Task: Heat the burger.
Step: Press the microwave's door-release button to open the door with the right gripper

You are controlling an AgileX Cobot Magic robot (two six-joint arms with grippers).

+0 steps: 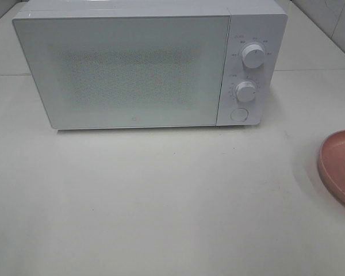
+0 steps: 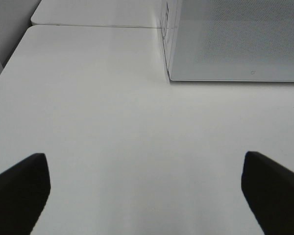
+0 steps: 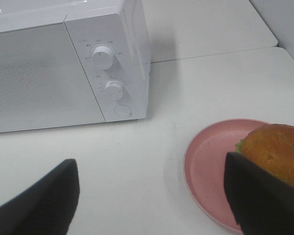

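So the white microwave [image 1: 126,69] is sitting at the back of the white table [image 1: 161,201] with its door shut, and there are two knobs [image 1: 253,56] and a round button [image 1: 238,114] down its right side. The burger [image 3: 277,152] is on the pink plate [image 3: 210,166], off to the right of the microwave and nearer the front. From the high camera you only catch the plate's edge. The left gripper [image 2: 143,164] has its fingers spread wide over bare table near the microwave's left corner. The right gripper [image 3: 151,166] is spread apart too, holding nothing, with one finger [image 3: 255,196] just in front of the burger.
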